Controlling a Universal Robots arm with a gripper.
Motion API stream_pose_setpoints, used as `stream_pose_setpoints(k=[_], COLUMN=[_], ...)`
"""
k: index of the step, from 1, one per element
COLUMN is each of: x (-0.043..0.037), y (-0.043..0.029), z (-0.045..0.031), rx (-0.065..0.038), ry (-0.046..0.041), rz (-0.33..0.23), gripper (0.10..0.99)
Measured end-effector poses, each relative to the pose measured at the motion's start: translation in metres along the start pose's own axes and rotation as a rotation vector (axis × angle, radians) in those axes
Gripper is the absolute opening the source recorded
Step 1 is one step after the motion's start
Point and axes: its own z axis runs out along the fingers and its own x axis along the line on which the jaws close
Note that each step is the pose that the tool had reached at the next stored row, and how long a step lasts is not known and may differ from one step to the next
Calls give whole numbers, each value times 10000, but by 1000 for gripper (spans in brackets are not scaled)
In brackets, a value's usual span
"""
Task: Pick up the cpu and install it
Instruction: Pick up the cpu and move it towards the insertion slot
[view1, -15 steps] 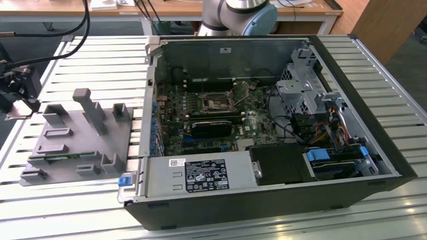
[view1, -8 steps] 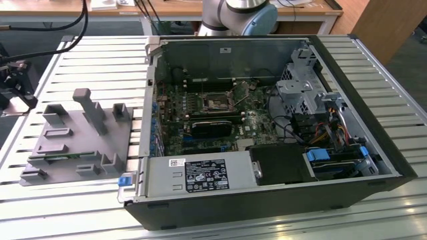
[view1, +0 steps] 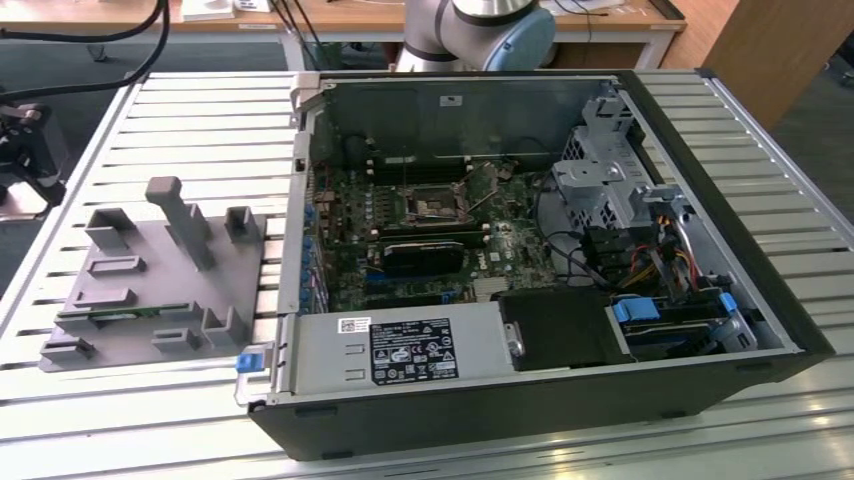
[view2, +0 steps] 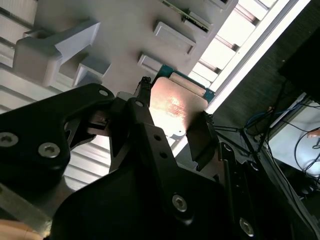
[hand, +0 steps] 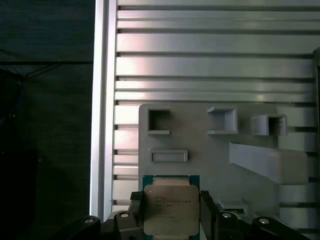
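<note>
The cpu is a flat square chip with a shiny metal top and a thin green rim. My gripper is shut on it, with a black finger pressed against each of two opposite edges. In the second wrist view the cpu catches the light between the same fingers of the gripper. It hangs over the edge of the grey parts holder. The open computer case lies on the table, its motherboard socket showing in the exterior view.
The grey parts holder stands at the exterior view's left on the slatted metal table, with upright posts and a green memory stick in it. The arm's base is behind the case. Inside the case are a drive cage and cables.
</note>
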Motion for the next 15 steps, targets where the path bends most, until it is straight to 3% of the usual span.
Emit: stream_pose_setpoints(k=[15], x=[2], y=[11], z=[-177], rx=[0], ry=[0], rz=[0], gripper=[537])
